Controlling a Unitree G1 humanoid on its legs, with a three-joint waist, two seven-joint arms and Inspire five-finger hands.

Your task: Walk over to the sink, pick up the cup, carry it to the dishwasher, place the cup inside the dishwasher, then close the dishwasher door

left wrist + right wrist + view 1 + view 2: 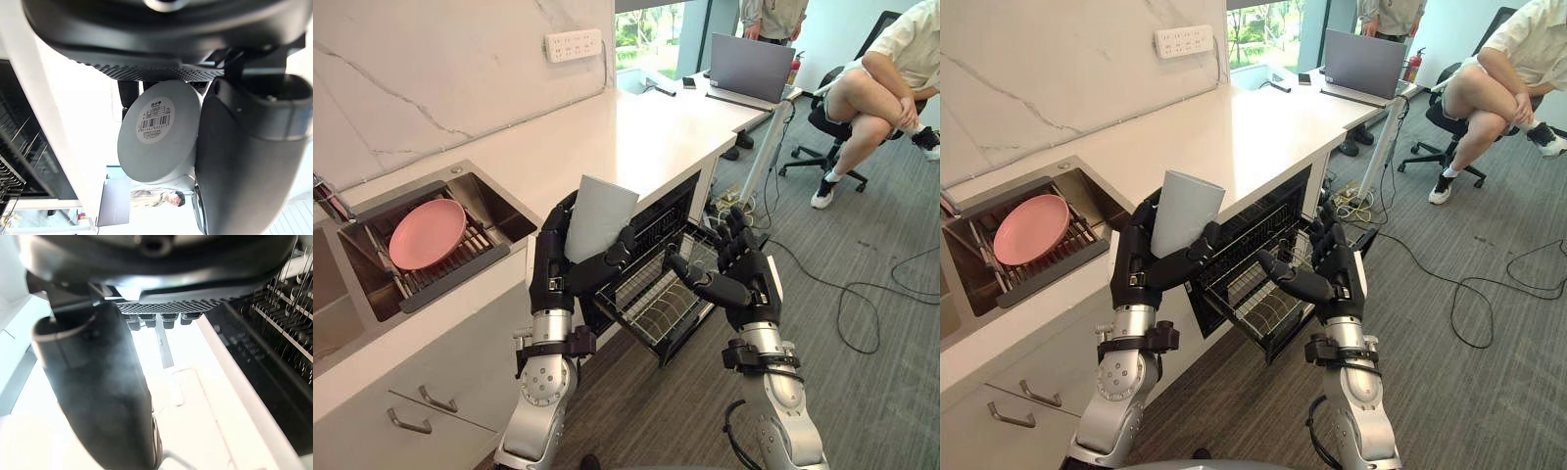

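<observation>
Left robot hand [554, 266] is clamped round the tipped grey cup [599, 215] at the tabletop's [636, 127] front edge, beside the pulled-out dishwasher rack [651, 305]. Right robot hand [741, 276] hangs spread and empty. The cup is best lowered gently between the tines.

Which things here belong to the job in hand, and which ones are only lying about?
For the job:
- cup, held in the left hand
- dishwasher, open
- right hand, open, near the dishwasher

Lying about:
- plate
- laptop
- socket strip
- seated person
</observation>
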